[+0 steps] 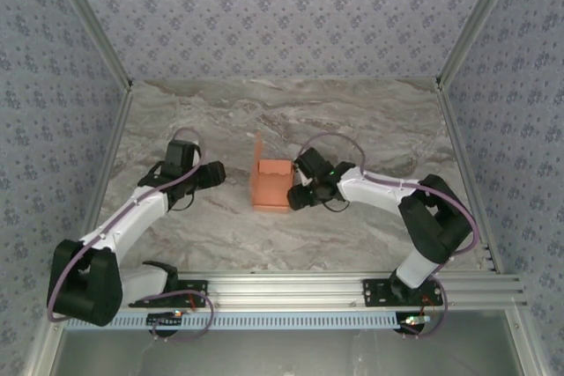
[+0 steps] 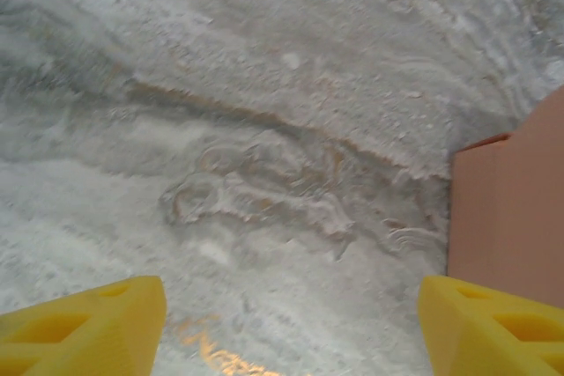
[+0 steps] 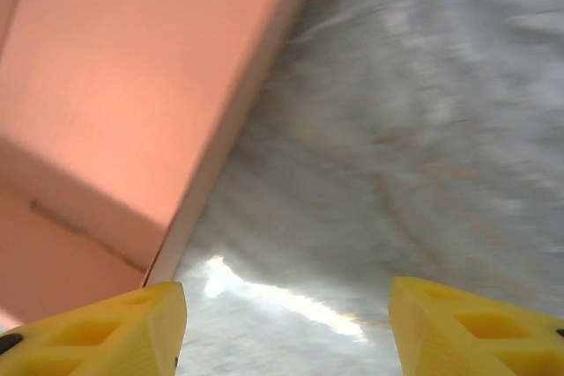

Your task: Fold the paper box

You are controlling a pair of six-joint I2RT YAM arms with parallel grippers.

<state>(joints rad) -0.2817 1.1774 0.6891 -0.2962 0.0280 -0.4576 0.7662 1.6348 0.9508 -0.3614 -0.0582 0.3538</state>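
Note:
The salmon-orange paper box [image 1: 271, 186] sits partly folded at the middle of the marble table, with one flap standing upright at its far left corner. My left gripper [image 1: 214, 174] hovers just left of it, open and empty. In the left wrist view its yellow fingers [image 2: 84, 328] frame bare marble, and the paper box [image 2: 511, 209] lies at the right edge. My right gripper [image 1: 298, 195] is close against the box's right side, also open. In the right wrist view the paper box [image 3: 132, 85] lies at the upper left, beside the left finger [image 3: 97, 332], with nothing between the jaws.
The marble table [image 1: 370, 121] is walled by patterned panels at the back and sides. An aluminium rail [image 1: 291, 288] carrying both arm bases runs along the near edge.

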